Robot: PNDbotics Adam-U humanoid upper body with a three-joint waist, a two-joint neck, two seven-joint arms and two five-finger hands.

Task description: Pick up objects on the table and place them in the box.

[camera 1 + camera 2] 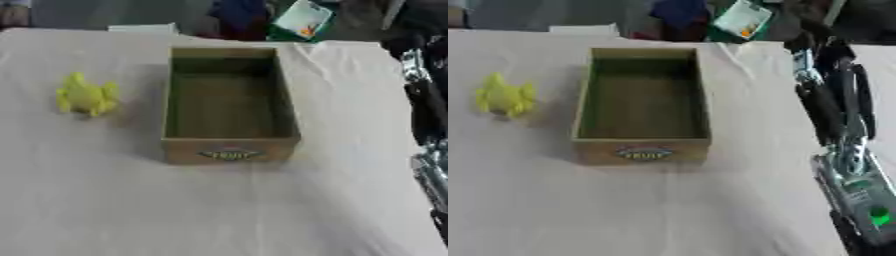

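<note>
Nothing is picked yet — the yellow toy (86,96) sits on the table (131,210), just left of the empty cardboard box (229,150). The right arm (837,115) shows at the right edge; its hand is open. Next — a reach to the toy.

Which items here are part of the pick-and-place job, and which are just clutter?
Job:
- yellow toy, on the table left of the box
- cardboard box, open, nothing visible inside

Lying about:
- white and green packet beyond the far table edge
- white cloth covering the table
</note>
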